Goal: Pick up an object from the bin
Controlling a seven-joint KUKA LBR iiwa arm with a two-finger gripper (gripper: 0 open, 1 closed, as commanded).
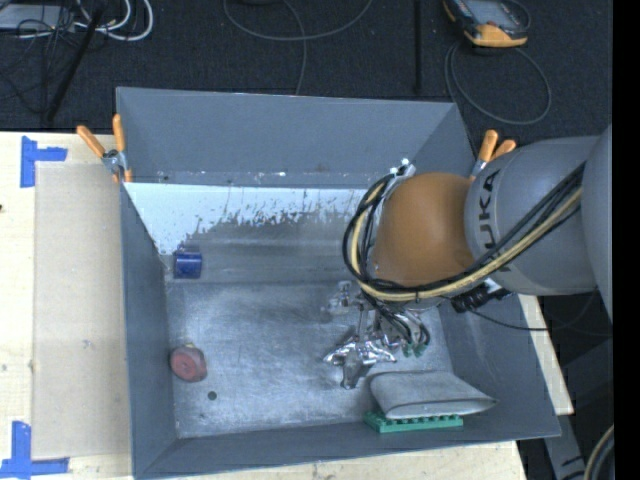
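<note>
Blue block [186, 264] lay at foot of back-left slope, reddish round piece [188, 364] front left; both well apart from my gripper [352, 360]. Gripper hung low, right of centre; clenched or released, could not tell. Likeliest pick: grey wedge [425, 393] just beside, front right, probably lodged against wall.

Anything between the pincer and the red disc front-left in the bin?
Nothing visible. Bare bin floor lies between the pincer and the red disc. The blue block sits farther back by the rear wall, off that line; the grey-green thing lies on the pincer's other side.
</note>
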